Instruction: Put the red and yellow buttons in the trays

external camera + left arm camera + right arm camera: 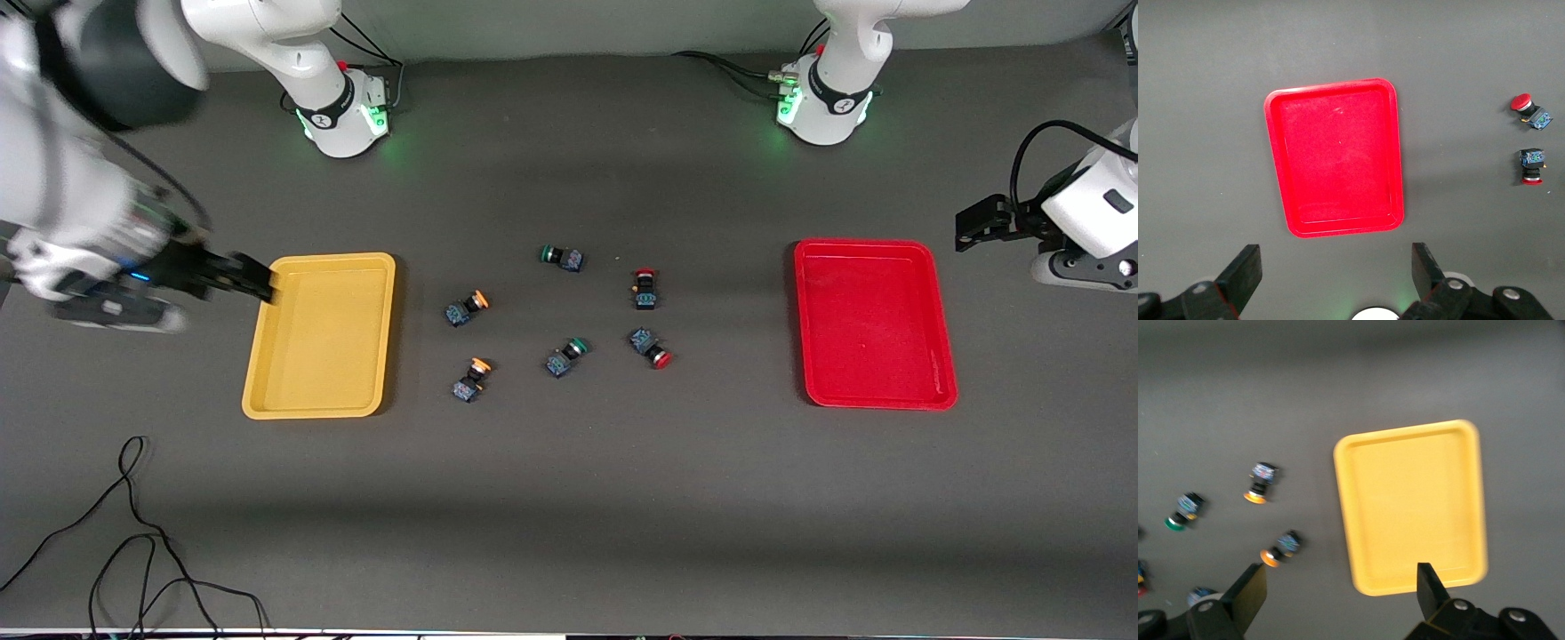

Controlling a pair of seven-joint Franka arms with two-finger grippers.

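Note:
The yellow tray (320, 333) lies toward the right arm's end of the table, and the red tray (876, 324) toward the left arm's end; both are empty. Between them lie two orange-yellow buttons (467, 308) (472, 380) and two red buttons (645, 288) (650, 348). My right gripper (258, 283) is open and empty, over the table at the yellow tray's outer edge. Its wrist view shows the yellow tray (1411, 507), the orange-yellow buttons (1260, 482) (1280, 548) and the open gripper (1341, 590). My left gripper (967, 231) is open and empty, up beside the red tray (1335, 157). Its wrist view shows its gripper (1335, 273) and the red buttons (1528, 110) (1531, 167).
Two green-capped switches (562, 257) (567, 356) lie among the buttons; one shows in the right wrist view (1181, 511). The arm bases (342, 116) (822, 107) stand farthest from the front camera. A loose black cable (133, 533) lies on the table nearest the camera, toward the right arm's end.

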